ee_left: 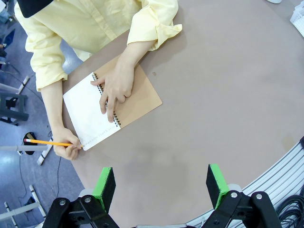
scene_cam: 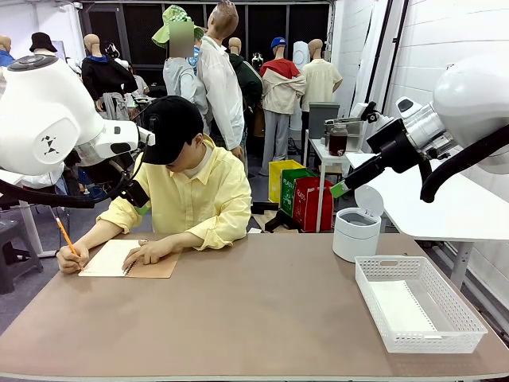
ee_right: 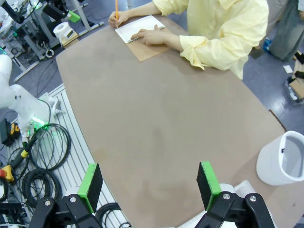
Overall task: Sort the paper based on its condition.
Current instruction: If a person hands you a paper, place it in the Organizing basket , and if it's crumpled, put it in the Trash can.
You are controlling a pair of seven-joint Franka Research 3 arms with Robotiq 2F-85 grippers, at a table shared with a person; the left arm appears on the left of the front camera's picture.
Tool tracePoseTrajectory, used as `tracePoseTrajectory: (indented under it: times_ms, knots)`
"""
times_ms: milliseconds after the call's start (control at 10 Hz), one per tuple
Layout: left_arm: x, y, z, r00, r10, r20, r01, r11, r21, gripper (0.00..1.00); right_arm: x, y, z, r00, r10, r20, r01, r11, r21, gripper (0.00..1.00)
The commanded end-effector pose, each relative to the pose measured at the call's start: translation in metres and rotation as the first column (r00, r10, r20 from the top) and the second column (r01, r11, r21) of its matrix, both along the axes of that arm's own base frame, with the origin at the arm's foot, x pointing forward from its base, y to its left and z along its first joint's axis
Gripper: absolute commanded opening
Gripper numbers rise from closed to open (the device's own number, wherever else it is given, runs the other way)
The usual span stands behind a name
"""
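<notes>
- Workshop room, clothes racks and bins behind. A brown worktop is shared with a person in a yellow shirt seated at its far edge.
- Far left corner: the person's one hand lies flat on a spiral notebook, and the other holds an orange pencil at the page edge. The white page is bound in. No loose sheet or wad lies on the open surface.
- Paper: one flat white sheet, by the look of it, on the floor of the basket, with a dotted margin along its left side. It is hard to tell from the basket bottom.
- Handling, judged: very light, limp, tears easily, slides on the smooth top. A flat sheet gives nothing to pinch from above, so it is best taken at a lifted or overhanging edge, or from the person's hand. A wad would be springy and could be pinched across its bulk.
- White mesh basket, near right corner: holds that sheet and nothing else.
- White bin, far right edge, lid up. Its inside looks empty from the right wrist view.
- Left tool: raised over the left side, fingers wide apart, nothing between them.
- Right tool: high over the right side, fully spread, empty.
</notes>
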State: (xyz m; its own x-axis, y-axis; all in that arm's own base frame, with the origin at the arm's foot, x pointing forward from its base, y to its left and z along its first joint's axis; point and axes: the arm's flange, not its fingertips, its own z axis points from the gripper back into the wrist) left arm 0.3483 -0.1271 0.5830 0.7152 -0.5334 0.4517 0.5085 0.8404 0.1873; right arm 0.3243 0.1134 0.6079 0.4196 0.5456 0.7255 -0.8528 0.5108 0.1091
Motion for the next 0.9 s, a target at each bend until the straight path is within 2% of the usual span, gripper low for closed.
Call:
tracePoseTrajectory:
  times_ms: [0, 800]
  knots:
    - [0.0002, 0.0006, 0.0001, 1.0, -0.004, 0.005, 0.004, 1.0, -0.003, 1.0, 0.0001, -0.0005, -0.0002, 1.0, 0.004, -0.005, -0.004, 1.0, 0.004, 1.0]
    - [0.0002, 0.0006, 0.0001, 1.0, -0.004, 0.005, 0.004, 1.0, -0.003, 1.0, 0.0001, -0.0005, -0.0002, 1.0, 0.004, -0.005, -0.004, 1.0, 0.004, 1.0]
